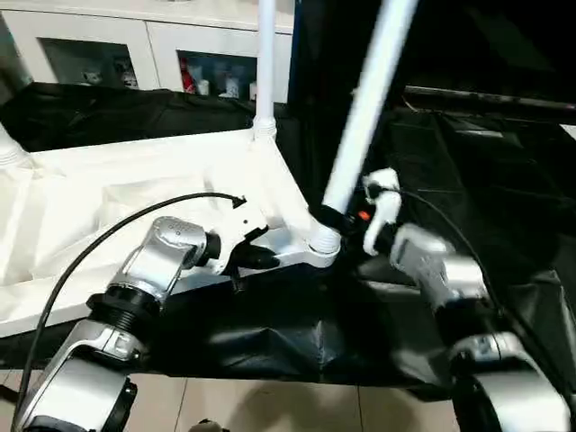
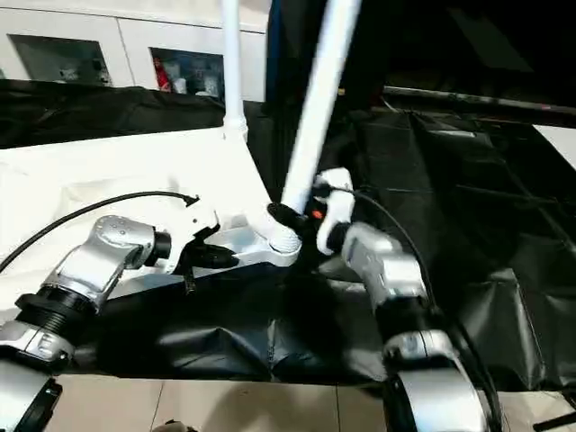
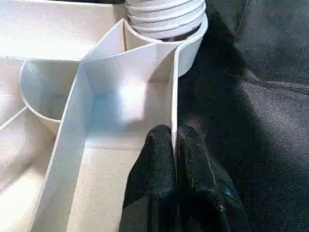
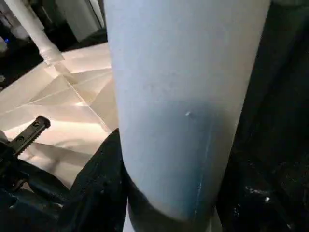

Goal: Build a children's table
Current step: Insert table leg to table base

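Note:
The children's table top (image 1: 135, 180) lies upside down on black cloth, ribbed underside up. One white leg (image 1: 265, 63) stands upright in the far corner socket. A second leg (image 1: 364, 108) leans to the right, its ribbed end in the near right corner socket (image 1: 322, 245). My right gripper (image 1: 328, 216) is shut around that leg just above the socket; the leg (image 4: 183, 96) runs between its black fingers (image 4: 96, 183). My left gripper (image 3: 175, 140) is shut on the thin rim wall (image 3: 173, 96) of the top, close to the same corner.
A white glass-door cabinet (image 1: 135, 45) stands behind the work. Black cloth (image 1: 486, 162) covers the large table to the right. Tiled floor (image 1: 270, 405) shows below the near edge. A black cable (image 1: 117, 229) arcs over my left forearm. Another leg base (image 1: 9, 151) shows at the far left.

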